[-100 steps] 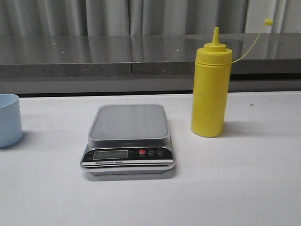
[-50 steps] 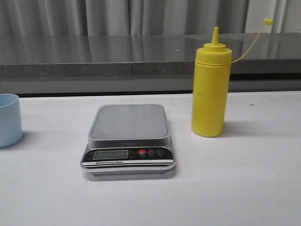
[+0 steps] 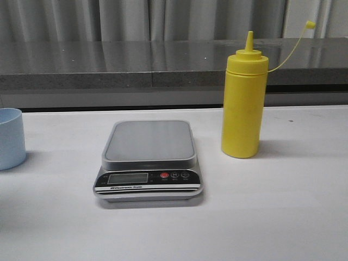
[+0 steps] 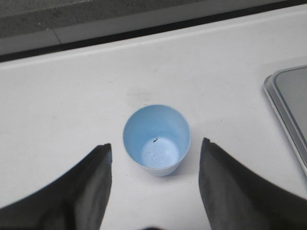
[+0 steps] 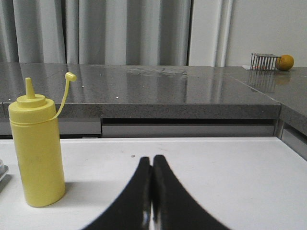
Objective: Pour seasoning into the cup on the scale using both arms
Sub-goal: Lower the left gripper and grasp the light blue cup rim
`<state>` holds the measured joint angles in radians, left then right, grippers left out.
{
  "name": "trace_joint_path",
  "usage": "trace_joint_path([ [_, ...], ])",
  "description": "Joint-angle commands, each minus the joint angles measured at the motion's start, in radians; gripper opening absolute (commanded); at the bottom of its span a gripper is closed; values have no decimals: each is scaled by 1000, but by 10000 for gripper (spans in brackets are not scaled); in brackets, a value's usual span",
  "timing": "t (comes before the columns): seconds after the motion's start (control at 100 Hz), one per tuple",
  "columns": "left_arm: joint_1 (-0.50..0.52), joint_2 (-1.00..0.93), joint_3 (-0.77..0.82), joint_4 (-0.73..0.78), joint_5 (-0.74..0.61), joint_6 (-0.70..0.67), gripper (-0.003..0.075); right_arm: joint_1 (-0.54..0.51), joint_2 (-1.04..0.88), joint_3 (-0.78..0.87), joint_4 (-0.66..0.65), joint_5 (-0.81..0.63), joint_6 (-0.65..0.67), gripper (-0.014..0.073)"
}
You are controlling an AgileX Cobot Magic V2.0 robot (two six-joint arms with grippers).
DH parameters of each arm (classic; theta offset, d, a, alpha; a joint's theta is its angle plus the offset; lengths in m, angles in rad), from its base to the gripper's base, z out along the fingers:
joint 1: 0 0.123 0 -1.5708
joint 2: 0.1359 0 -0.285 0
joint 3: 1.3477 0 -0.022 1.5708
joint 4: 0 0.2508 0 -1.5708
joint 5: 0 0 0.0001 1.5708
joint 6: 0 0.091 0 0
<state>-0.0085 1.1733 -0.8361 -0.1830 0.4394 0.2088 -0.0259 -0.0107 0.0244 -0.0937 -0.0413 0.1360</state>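
Left gripper (image 4: 154,187) hangs spread wide over the cup (image 4: 157,139), lower centre; drop straight, clamp mid-wall, then carry it to the scale (image 3: 149,161). Right gripper (image 5: 152,191) pinched together.

The small blue cup (image 4: 157,140) stands upright on the white surface (image 4: 62,100), and we look down into it. There is a tiny dark speck (image 4: 156,140) on its bottom. The left gripper (image 4: 156,165) has its two black jaws wide apart, one on each side of the cup and not touching it, and a corner of the scale (image 4: 289,103) shows nearby.
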Motion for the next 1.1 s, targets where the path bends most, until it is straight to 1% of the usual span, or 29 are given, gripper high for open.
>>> trace_joint_path([
  [0.0,34,52,-94,-12,0,-80,400,-6,-15,3,-10,-76,-4,-67],
  [0.1,67,129,-158,-12,50,-88,400,-6,-15,3,-10,-76,-4,-67],
  [0.19,73,202,-205,-12,82,-88,400,-6,-15,3,-10,-76,-4,-67],
  [0.3,73,283,-247,-12,100,-88,400,-6,-15,3,-10,-76,-4,-67],
  [0.45,73,369,-284,-12,92,-88,400,-6,-15,3,-10,-76,-4,-67],
  [0.61,73,444,-296,-12,107,-88,400,-6,-15,3,-10,-76,-4,-67],
  [0.72,73,494,-296,-12,75,-88,400,-6,-15,3,-10,-76,-4,-67],
  [0.83,73,539,-296,-12,71,-88,400,-6,-15,3,-10,-76,-4,-67],
  [1.03,73,575,-296,-12,52,-88,398,-6,-15,3,-10,-76,-4,-67],
  [1.09,73,576,-296,-12,54,-88,381,-6,-15,3,-10,-76,-4,-67],
])
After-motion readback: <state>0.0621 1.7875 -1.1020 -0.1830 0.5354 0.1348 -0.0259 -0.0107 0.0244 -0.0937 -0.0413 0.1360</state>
